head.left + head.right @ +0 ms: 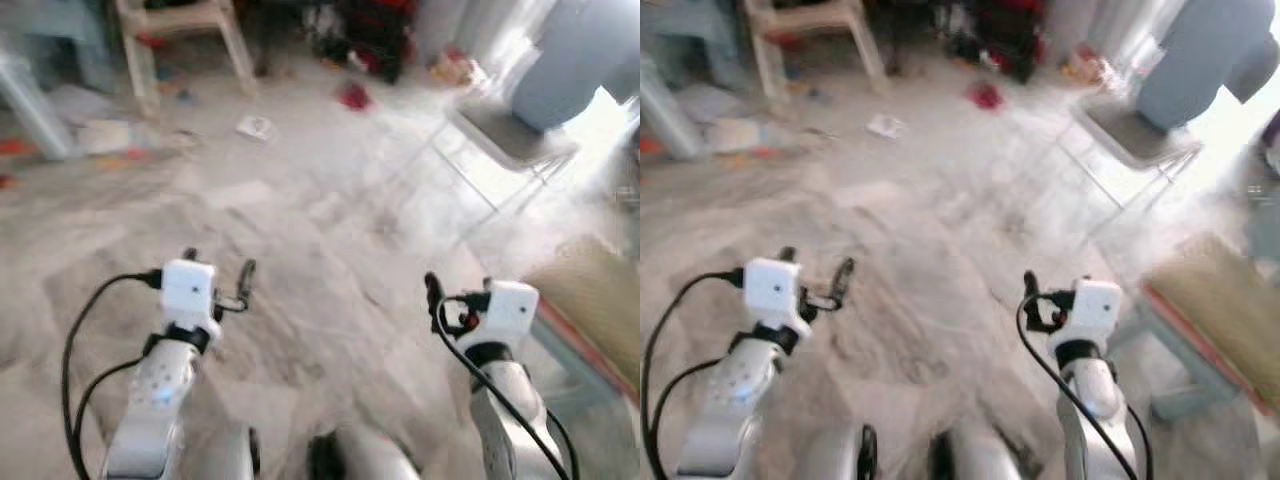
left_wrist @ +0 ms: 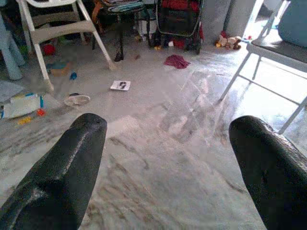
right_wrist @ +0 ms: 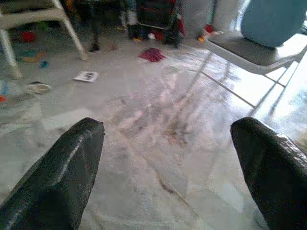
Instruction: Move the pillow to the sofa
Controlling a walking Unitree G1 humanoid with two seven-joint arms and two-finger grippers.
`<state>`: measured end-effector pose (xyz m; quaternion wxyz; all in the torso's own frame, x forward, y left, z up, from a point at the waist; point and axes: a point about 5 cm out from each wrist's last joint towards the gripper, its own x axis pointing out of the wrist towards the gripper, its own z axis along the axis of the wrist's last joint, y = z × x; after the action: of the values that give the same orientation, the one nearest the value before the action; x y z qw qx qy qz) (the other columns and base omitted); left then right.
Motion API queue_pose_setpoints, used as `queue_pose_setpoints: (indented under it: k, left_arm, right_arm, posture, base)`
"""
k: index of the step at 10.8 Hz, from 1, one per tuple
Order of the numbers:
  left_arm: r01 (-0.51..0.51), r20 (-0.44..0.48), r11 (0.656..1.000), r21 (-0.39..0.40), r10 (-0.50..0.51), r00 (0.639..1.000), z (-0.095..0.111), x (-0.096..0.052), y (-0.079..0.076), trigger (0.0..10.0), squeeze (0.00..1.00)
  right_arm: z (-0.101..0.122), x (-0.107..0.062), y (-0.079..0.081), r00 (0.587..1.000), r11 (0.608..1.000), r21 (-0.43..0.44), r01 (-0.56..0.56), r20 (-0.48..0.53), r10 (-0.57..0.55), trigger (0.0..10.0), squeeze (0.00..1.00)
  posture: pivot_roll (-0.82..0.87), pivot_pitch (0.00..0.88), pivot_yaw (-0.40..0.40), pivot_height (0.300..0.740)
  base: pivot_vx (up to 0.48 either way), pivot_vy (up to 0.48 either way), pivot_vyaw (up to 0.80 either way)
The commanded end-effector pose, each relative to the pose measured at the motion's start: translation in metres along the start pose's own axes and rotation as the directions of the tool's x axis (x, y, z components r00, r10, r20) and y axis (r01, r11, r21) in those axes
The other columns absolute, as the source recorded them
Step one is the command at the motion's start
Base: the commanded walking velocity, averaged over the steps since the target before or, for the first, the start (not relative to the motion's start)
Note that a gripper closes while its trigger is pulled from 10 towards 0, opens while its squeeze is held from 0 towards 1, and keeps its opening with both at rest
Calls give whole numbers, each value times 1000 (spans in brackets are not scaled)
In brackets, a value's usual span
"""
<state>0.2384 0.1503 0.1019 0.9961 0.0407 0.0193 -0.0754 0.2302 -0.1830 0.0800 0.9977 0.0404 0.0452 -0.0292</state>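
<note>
The robot was walking over a marbled floor (image 1: 330, 250), and both head views were blurred with that motion. The pillow (image 1: 570, 60), pale blue-grey, sat in the upper right of the frame on a folding chair (image 1: 510, 140) with thin metal legs, leaning against the chair's back. The left gripper (image 1: 218, 275) stood at lower left and the right gripper (image 1: 440, 295) at lower right, both raised ahead of the body, well apart from the chair, and holding nothing. In each wrist view the two black fingers were spread wide, with open floor between them.

The step in hand looked like the approach. To do it well, the robot would need to turn toward the upper right and square itself to the chair's front, keeping both pairs of fingers wide so that each could take one flank of the pillow. The light chair might slide or tip if pushed, so contact should fall on the pillow alone.

The pillow seemed to stand on its lower edge, its long axis running roughly up the chair's back with a slight lean; blur and glare from the bright opening beside it left its exact outline uncertain. A sofa could not be identified with any certainty.
</note>
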Motion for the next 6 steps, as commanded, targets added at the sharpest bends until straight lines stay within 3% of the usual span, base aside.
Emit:
queue_pose_setpoints:
  k: [1, 2, 3, 6]
  left_arm:
    - [9, -32, 1000, -9, -9, 999, -4, -4, -4, 10000, 0]
    - [40, -62, 999, -19, -41, 997, -11, -11, -9, 10000, 0]
    - [86, -61, 996, -15, -86, 994, -13, -9, -15, 10000, 0]
    - [130, -42, 990, 47, -128, 991, -10, 25, -13, 10000, 0]
  right_arm:
    - [-5, -3, -2, 1000, 1000, -4, 9, -23, -9, 10000, 0]
    - [-10, -4, 3, 1000, 1000, 3, 10, -26, -9, 10000, 0]
    - [-12, -4, -3, 999, 998, 22, 50, -16, -50, 10000, 0]
    - [-8, 4, -12, 995, 995, 7, 97, 37, -98, 10000, 0]
  posture:
    - [8, 182, -63, 740]
    - [6, 165, -28, 740]
    - [4, 140, 6, 740]
    - [-20, 60, 36, 740]
  base:
    - [0, 0, 0]
    - [0, 0, 0]
    - [0, 0, 0]
    - [0, 0, 0]
